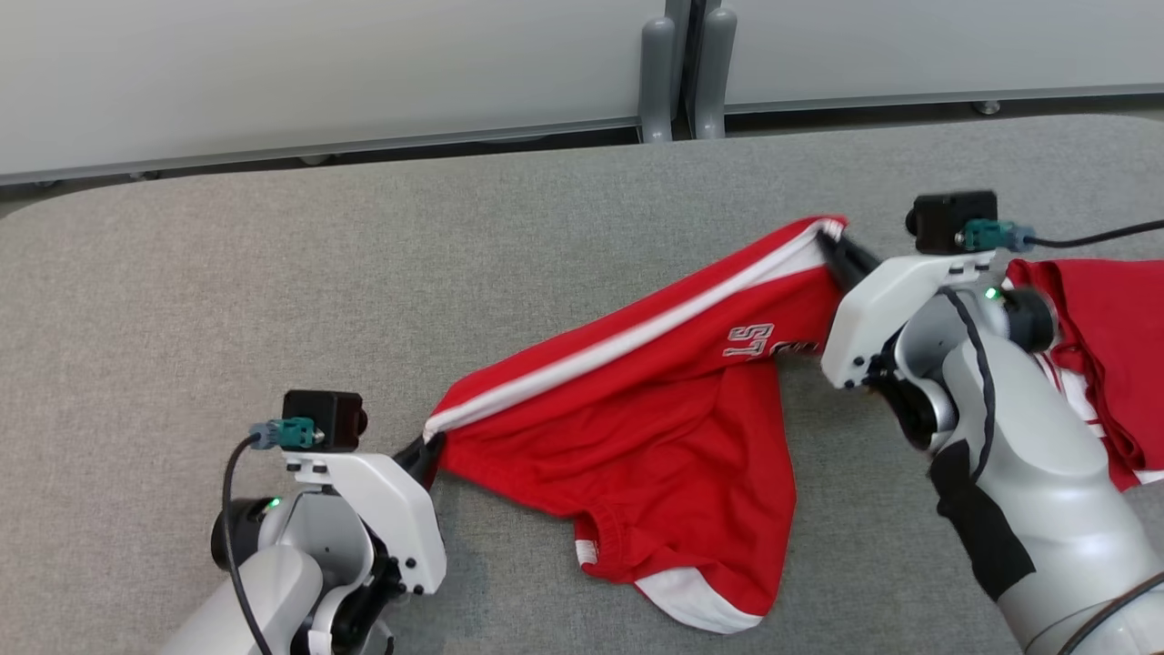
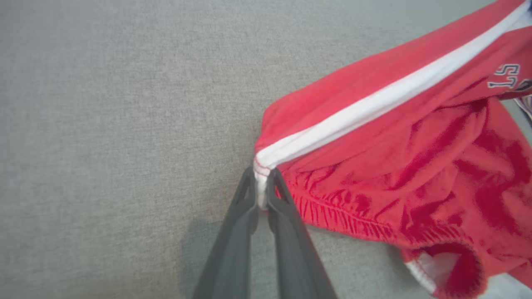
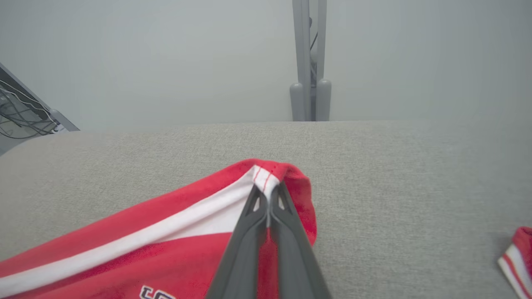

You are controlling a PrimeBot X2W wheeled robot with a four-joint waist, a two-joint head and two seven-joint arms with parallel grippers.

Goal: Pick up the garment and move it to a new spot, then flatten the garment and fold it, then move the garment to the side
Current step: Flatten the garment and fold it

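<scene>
Taut garment [image 1: 655, 428] edge between end effectors [image 1: 426, 452] [image 1: 829, 244], open table [image 1: 227, 273] (leftward)

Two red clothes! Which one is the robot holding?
Look at the middle of the grey table. The red jersey stretches between the left gripper and right gripper. Unlike the other red garment lying at the right edge, its white stripe is pulled taut.

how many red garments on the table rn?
2. One garment stretched between left pincer and right pincer, centre; a second garment at the right edge, partly hidden behind the right arm.
</scene>
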